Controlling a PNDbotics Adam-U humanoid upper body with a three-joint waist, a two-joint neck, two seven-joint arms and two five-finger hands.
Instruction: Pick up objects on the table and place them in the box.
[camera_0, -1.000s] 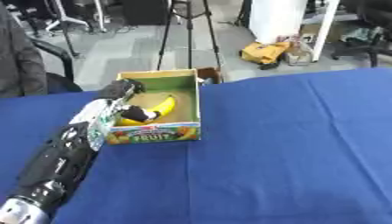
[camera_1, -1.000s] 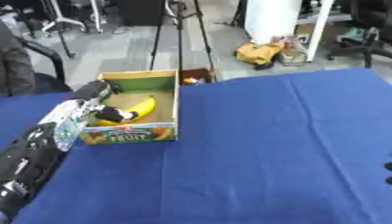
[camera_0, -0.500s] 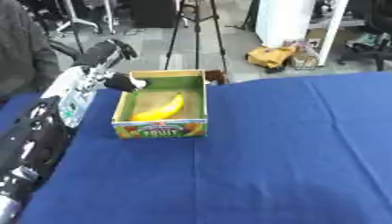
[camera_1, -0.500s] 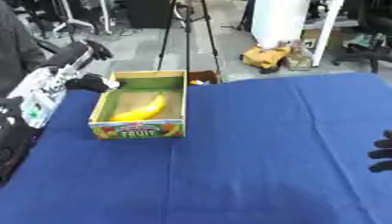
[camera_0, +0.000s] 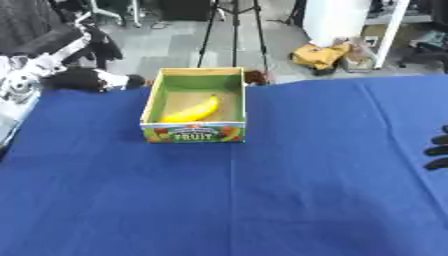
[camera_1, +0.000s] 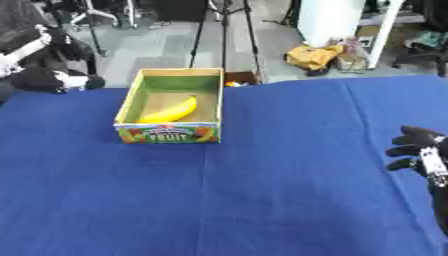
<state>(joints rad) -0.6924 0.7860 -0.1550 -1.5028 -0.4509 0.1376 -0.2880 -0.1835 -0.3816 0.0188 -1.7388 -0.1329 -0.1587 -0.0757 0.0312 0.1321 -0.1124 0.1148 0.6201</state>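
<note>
A cardboard fruit box (camera_0: 194, 134) with a green inside stands on the blue table (camera_0: 262, 200), toward the far edge and left of centre. A yellow banana (camera_0: 193, 110) lies inside it on the box floor. My left hand (camera_0: 83, 80) hovers beyond the table's far left edge, left of the box and apart from it, fingers relaxed and holding nothing. My right hand (camera_1: 418, 150) shows at the right edge over the cloth, fingers spread and relaxed, nothing in it. No loose object shows on the cloth.
The blue cloth spreads wide in front of and to the right of the box. Past the far edge are a tripod (camera_0: 234, 25), a yellow bag (camera_0: 319, 54) on the floor, a white pillar (camera_0: 337, 20) and office chairs.
My left hand has drawn back from over the box, out to the left past the table edge. The banana stays in the box. The camera has shifted, and my right hand now shows more.
</note>
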